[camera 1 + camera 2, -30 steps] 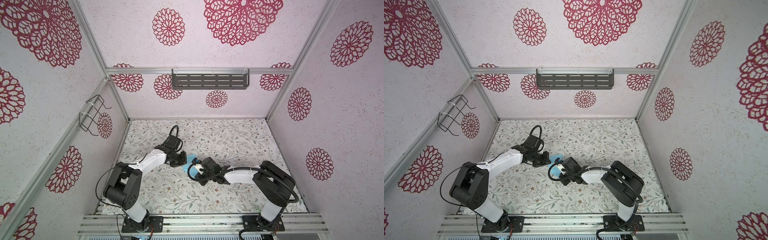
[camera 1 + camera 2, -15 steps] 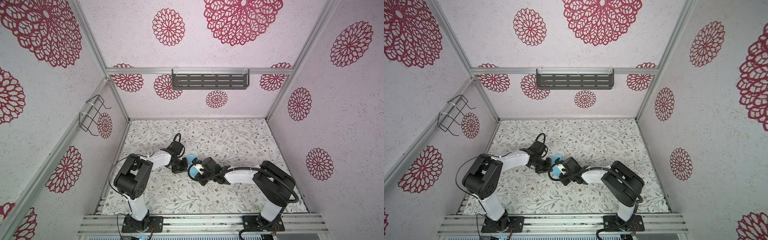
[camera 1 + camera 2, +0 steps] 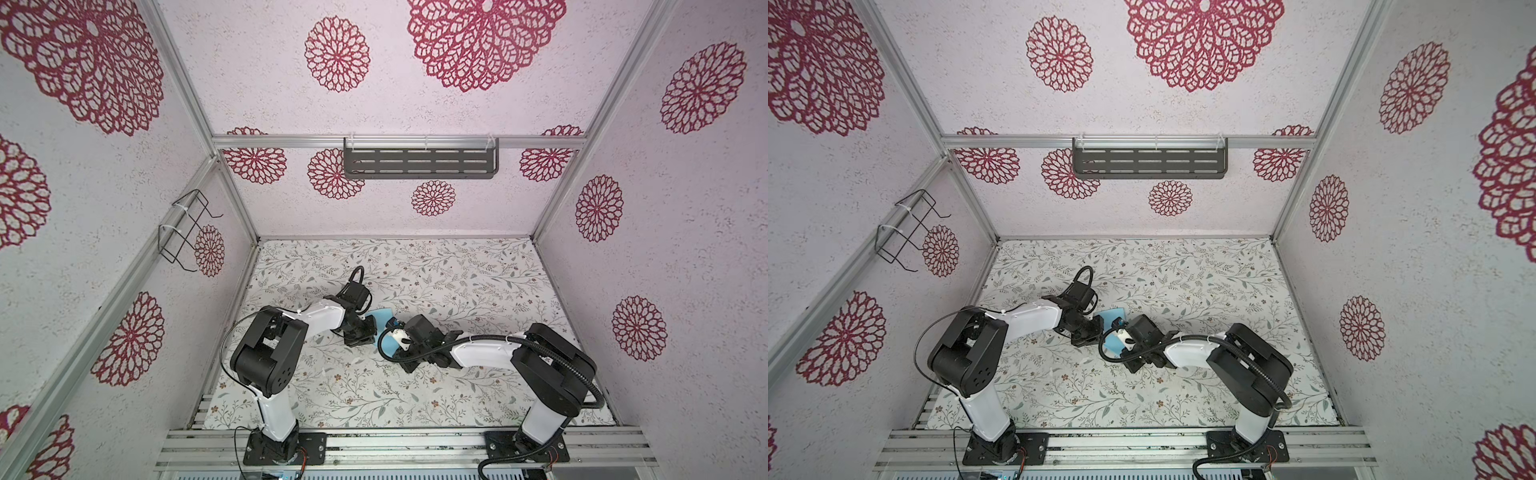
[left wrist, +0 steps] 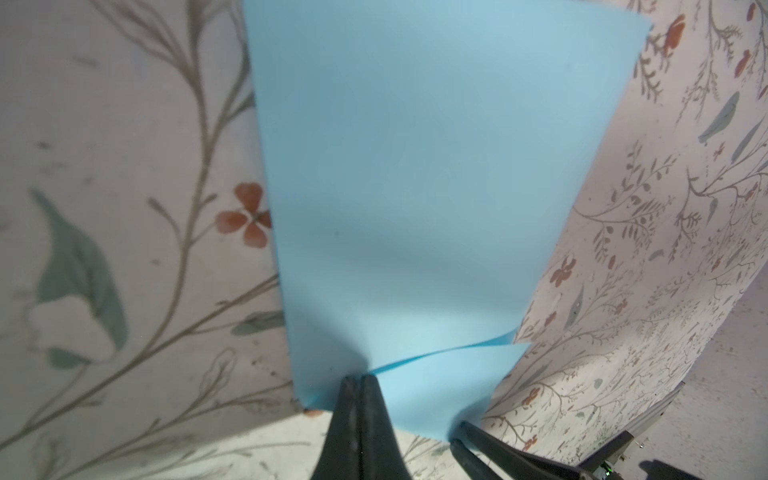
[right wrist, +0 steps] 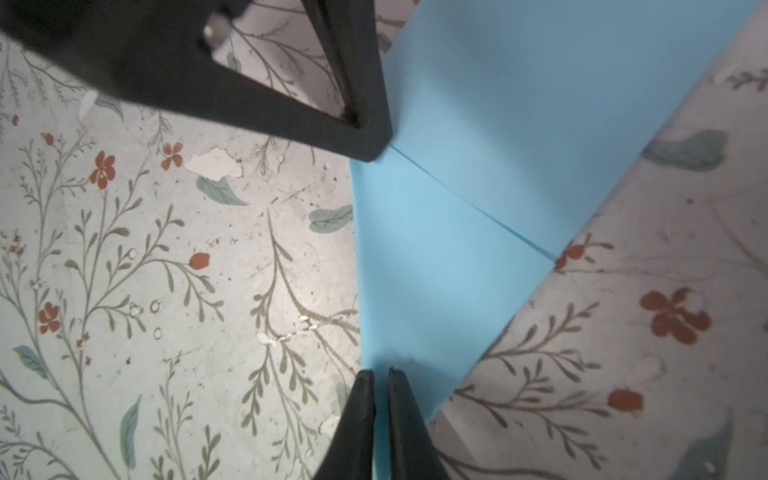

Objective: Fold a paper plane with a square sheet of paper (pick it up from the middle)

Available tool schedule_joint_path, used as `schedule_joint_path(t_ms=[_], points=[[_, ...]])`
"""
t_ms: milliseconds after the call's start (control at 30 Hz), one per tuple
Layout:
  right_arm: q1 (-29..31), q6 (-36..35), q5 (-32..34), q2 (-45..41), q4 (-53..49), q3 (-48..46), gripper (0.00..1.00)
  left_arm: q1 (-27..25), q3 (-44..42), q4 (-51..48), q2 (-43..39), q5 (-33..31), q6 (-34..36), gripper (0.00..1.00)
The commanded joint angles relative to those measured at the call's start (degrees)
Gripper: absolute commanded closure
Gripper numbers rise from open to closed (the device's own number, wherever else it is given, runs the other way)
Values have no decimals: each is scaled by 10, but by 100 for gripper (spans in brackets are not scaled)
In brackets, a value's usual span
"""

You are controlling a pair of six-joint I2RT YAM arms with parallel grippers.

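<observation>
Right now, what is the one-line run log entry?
stage: mid-fold | paper: partly folded | left gripper: shut on paper | right gripper: slightly open around paper

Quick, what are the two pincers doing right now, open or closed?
Left pincer: closed, pinching the blue paper.
Right pincer: slightly open around the same paper's edge.

My white-and-black left arm [image 3: 322,318] and right arm [image 3: 482,355] are wearing smooth white shells between bulky matte-black joint housings, black cables [image 3: 494,339] are looping alongside, and black base plates [image 3: 312,453] are showing silver screws.
</observation>
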Motion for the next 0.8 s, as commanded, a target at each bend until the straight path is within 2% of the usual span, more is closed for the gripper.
schedule_joint_path(t_ms=[0,467,600,767], points=[[4,0,9,-5,-109,-29,87,-3,-27,-56,51,-78,-3,100],[18,42,28,-22,-112,-84,91,-4,-20,-58,51,-71,2,100],[21,53,31,-46,-106,-100,91,-4,-16,-59,48,-65,2,100],[20,56,68,-107,-93,-102,91,-4,1,-55,40,-46,6,100]])
